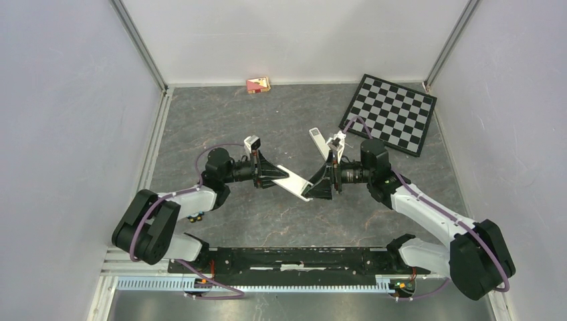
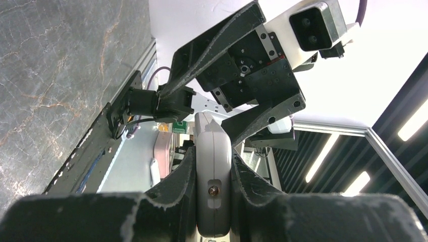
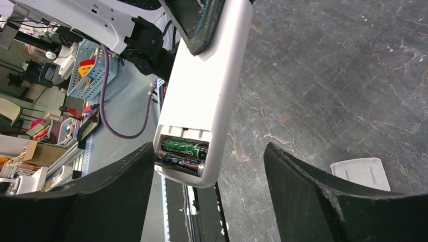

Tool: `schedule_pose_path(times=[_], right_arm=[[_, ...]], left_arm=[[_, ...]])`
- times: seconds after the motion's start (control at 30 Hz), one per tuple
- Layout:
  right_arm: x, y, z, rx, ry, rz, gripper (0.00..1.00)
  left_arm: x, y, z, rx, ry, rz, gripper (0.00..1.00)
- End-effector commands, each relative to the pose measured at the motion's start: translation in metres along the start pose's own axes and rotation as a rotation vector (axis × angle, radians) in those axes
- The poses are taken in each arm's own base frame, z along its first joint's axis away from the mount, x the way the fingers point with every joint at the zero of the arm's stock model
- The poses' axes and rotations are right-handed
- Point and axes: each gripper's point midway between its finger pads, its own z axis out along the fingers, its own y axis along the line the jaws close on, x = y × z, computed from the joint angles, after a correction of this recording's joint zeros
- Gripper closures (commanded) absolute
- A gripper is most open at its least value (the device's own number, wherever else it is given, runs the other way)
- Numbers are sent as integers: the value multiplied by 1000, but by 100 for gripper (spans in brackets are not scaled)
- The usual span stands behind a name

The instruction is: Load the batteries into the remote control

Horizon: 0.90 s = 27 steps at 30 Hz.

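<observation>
Now your left hand [image 2: 214,166] clamps the remote [image 3: 207,85], its long axis pointing at the right hand [image 3: 209,156]. That hand is open, straddling the end holding the batteries [image 3: 182,155].

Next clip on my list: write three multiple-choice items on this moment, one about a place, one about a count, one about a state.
1. Where is the remote control?
A. flat on the table
B. held off the table by the left end effector
C. on the checkerboard

2. How many batteries sit inside the remote control?
A. none
B. one
C. two

3. The right end effector is:
A. open
B. shut on the remote control
C. shut on a loose cover

Answers:
1 B: the left wrist view shows its fingers clamped on the remote control's sides.
2 C: a green one and a black one lie side by side.
3 A: its fingers stand wide, one well clear of the remote control.
</observation>
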Motion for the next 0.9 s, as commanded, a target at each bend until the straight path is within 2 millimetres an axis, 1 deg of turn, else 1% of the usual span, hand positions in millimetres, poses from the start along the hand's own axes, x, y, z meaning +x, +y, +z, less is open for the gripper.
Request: schedule_pose_path(times=[0.0,0.1,0.2,0.4,0.5,0.57,0.63,0.67,0.87], right_arm=[[43,-40,-3,180,87,137,16],[42,-38,-1,175,54,189,12],[45,-42,-1,204,36,255,10],[62,-48,-2,235,17,359,12],[67,-51,-2,247,20,383,14],[66,-50,-2,244,13,384,14],[59,-47,-1,227,-5,367,13],[54,-44,-1,211,-22,352,11],[3,-7,-3,73,-158,228,3]], left_arm=[[18,-72,-5,153,58,133,98],[18,-72,-5,153,53,144,98],[18,-75,-5,161,44,151,98],[19,-84,-7,189,31,170,98],[20,-89,-8,202,33,177,98],[20,-90,-8,204,30,181,98],[20,-89,-8,200,31,193,98],[20,-88,-8,196,28,202,98],[13,-66,-5,108,-6,318,98]])
